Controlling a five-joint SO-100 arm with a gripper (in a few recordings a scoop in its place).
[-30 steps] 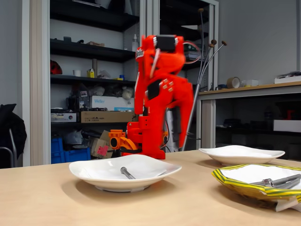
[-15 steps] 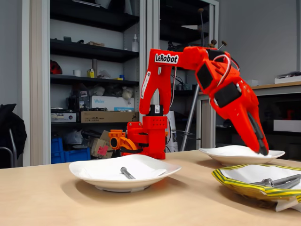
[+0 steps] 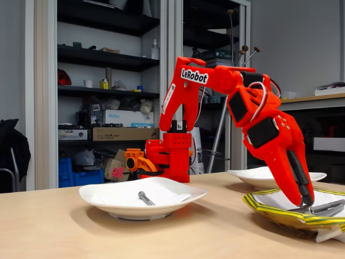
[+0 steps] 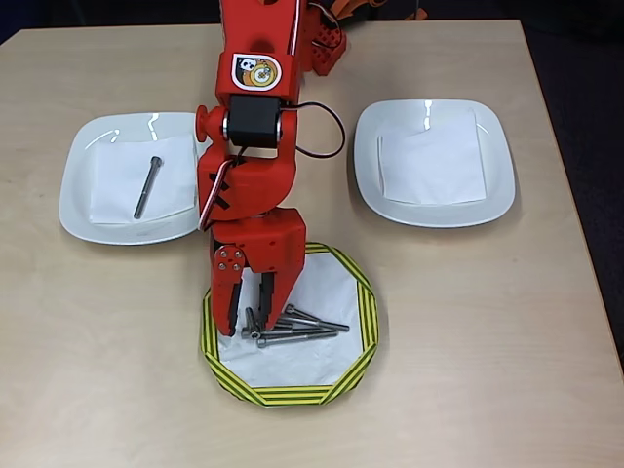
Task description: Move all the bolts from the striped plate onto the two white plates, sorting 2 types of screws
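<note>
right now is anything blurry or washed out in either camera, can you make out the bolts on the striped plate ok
Fixed view: sharp, evenly lit, no motion blur on the gripper; the striped plate is seen edge-on, so its rim hides most of the bolts. Overhead view: soft even light, faint shadows; the bolts read clearly as an overlapping pile, though white paper on the white plates has little contrast.

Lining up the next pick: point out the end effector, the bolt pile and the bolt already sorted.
End effector [image 4: 249, 314]: overhead view, midway between its fingertips.
Bolt pile [image 4: 297, 330]: overhead view, shafts on the striped plate.
Sorted bolt [image 4: 148, 186]: overhead view, mid-shaft, on the left white plate.
</note>
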